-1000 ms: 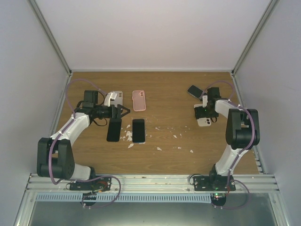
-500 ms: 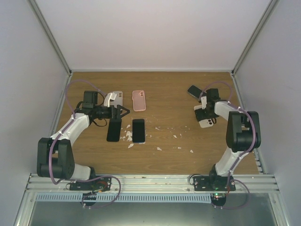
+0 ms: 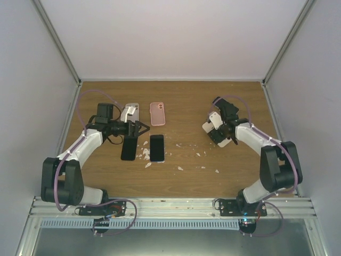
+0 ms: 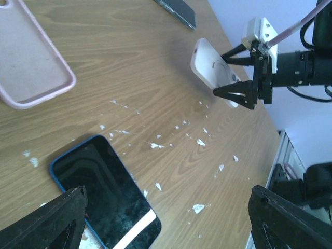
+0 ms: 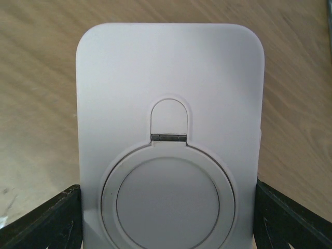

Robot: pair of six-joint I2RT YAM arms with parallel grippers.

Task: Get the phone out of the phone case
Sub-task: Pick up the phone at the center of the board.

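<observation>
My right gripper (image 3: 217,131) is shut on a white phone case (image 5: 168,155) and holds it by its long edges, tilted above the table. The case's back, with a round ring stand, faces the wrist camera, and the black fingers (image 5: 44,220) press its sides. No phone shows inside it from here. The left wrist view has the same case (image 4: 210,65) in the air at upper right. My left gripper (image 3: 140,127) is open over the table's left side with nothing between its fingers (image 4: 49,223).
A blue-edged black phone (image 4: 101,189) and a second black phone (image 3: 129,148) lie under my left gripper. An empty pink case (image 3: 157,113) and a pale case (image 3: 131,111) lie behind them. A dark phone (image 4: 176,10) lies at far right. White scraps (image 3: 181,168) litter the wood.
My right gripper has lifted the white case off the table and swung it left, toward the middle. The left arm has barely moved.
</observation>
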